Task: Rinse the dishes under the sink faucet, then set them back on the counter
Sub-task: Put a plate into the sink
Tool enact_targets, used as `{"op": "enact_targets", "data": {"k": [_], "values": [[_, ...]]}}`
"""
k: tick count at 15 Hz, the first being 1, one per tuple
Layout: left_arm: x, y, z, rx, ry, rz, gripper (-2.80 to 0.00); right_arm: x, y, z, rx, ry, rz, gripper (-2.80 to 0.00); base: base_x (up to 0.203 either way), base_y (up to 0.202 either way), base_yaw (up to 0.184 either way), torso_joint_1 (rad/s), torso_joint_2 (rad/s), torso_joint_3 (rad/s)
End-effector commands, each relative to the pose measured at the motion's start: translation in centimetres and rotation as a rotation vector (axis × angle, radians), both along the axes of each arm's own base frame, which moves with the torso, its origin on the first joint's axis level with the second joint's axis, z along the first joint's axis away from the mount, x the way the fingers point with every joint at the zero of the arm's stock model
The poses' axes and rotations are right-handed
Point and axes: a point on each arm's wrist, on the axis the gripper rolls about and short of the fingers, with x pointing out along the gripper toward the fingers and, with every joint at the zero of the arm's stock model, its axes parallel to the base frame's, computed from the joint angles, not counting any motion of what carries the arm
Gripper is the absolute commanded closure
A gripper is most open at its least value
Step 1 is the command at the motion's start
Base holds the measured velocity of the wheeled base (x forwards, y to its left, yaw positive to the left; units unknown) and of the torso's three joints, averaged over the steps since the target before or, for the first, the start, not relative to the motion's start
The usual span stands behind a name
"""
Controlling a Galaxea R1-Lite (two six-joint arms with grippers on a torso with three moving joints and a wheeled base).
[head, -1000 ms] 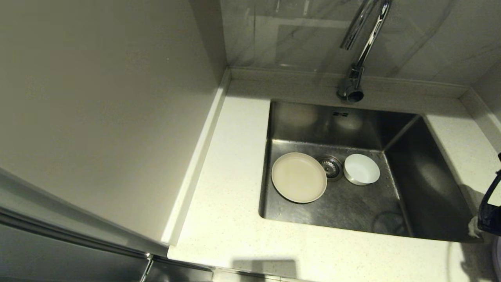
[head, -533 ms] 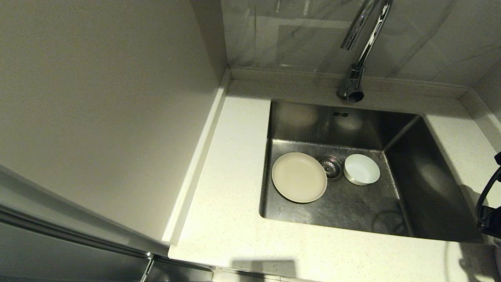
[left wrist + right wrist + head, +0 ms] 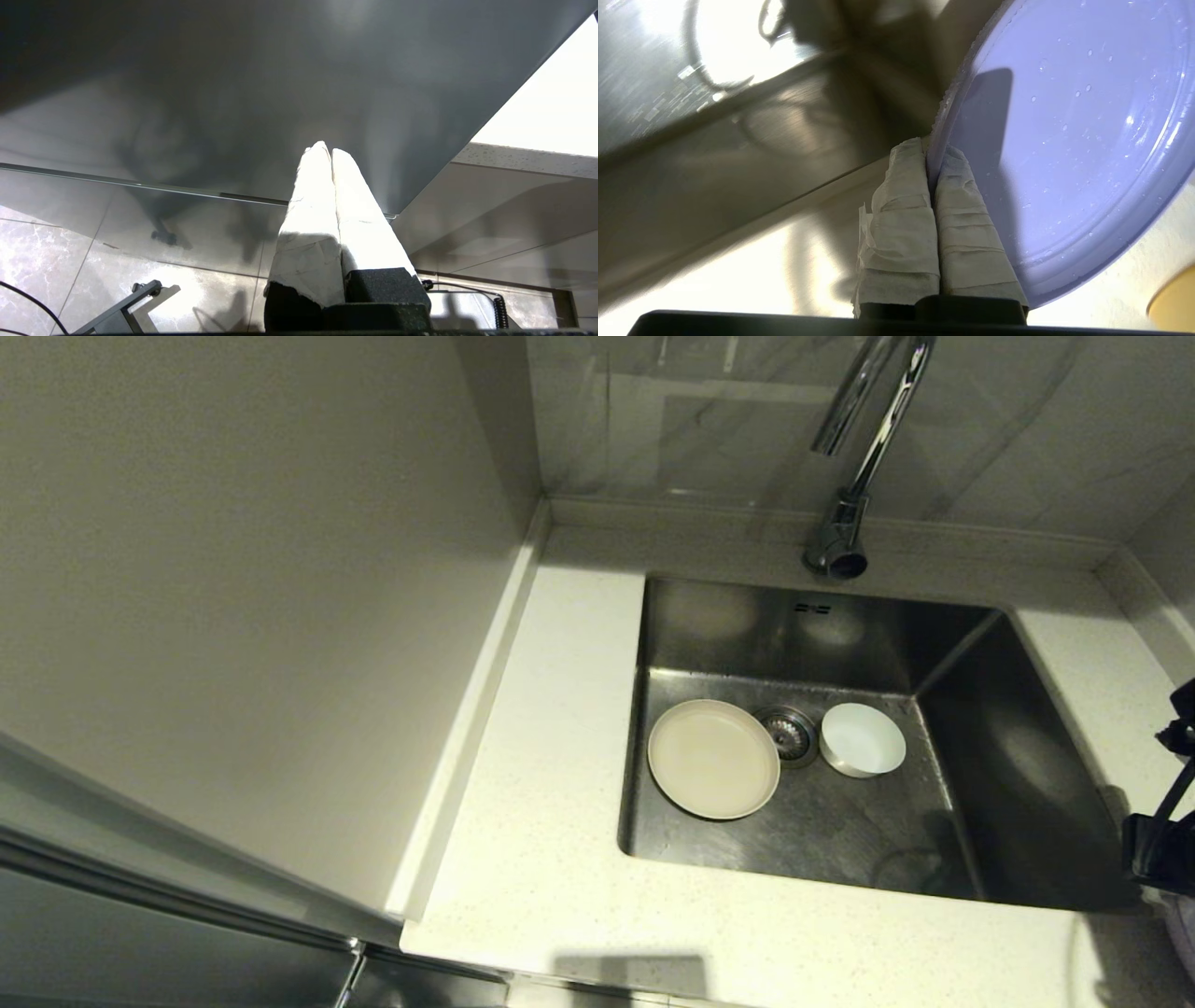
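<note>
My right gripper (image 3: 930,154) pinches the wet purple plate's (image 3: 1069,140) rim over the counter's (image 3: 551,859) right edge; left gripper (image 3: 331,151) parked, fingers together, empty.

The sink (image 3: 1018,775) is brushed steel, dully reflective; the faucet (image 3: 854,439) glossy chrome. The counter (image 3: 551,821) is matt, speckled stone. Pinched between the right gripper (image 3: 930,154)'s crinkled, tape-wrapped fingers (image 3: 901,219), the purple plate (image 3: 1073,130) looks smooth, beaded with droplets.

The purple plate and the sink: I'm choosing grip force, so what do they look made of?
The purple plate, clamped in the right end effector, looks like smooth matte plastic, beaded with droplets; that's a guess. The sink looks like brushed stainless steel, with streaky reflections.
</note>
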Motion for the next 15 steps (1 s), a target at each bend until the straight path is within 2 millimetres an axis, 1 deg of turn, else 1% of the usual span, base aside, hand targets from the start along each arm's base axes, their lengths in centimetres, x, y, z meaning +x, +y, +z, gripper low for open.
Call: {"op": "enact_targets", "data": {"k": [1, 4, 5, 7, 9, 12, 15], "values": [[0.0, 0.0, 0.0, 0.0, -0.004, 0.001, 0.0, 0.0, 2.3, 0.7, -0.013, -0.024, 0.104, 0.0, 0.0, 0.0, 0.0, 0.0, 0.0, 0.0], [0.0, 0.0, 0.0, 0.001, -0.004, 0.001, 0.0, 1.1, 6.7, 1.9, -0.074, -0.056, 0.319, 0.0, 0.0, 0.0, 0.0, 0.0, 0.0, 0.0], [0.0, 0.0, 0.0, 0.001, -0.004, 0.001, 0.0, 1.9, 8.4, 2.3, -0.097, -0.072, 0.383, 0.0, 0.0, 0.0, 0.0, 0.0, 0.0, 0.0], [0.0, 0.0, 0.0, 0.0, -0.004, 0.001, 0.0, 4.3, 11.8, 2.9, -0.15, -0.118, 0.473, 0.0, 0.0, 0.0, 0.0, 0.0, 0.0, 0.0], [0.0, 0.0, 0.0, 0.0, -0.005, 0.001, 0.0, 5.4, 14.5, 3.3, -0.192, -0.149, 0.575, 0.0, 0.0, 0.0, 0.0, 0.0, 0.0, 0.0], [0.0, 0.0, 0.0, 0.0, -0.004, 0.001, 0.0, 6.0, 17.8, 3.0, -0.225, -0.155, 0.67, 0.0, 0.0, 0.0, 0.0, 0.0, 0.0, 0.0], [0.0, 0.0, 0.0, 0.0, -0.004, 0.001, 0.0, 6.3, 20.0, 2.3, -0.234, -0.147, 0.721, 0.0, 0.0, 0.0, 0.0, 0.0, 0.0, 0.0]]}}
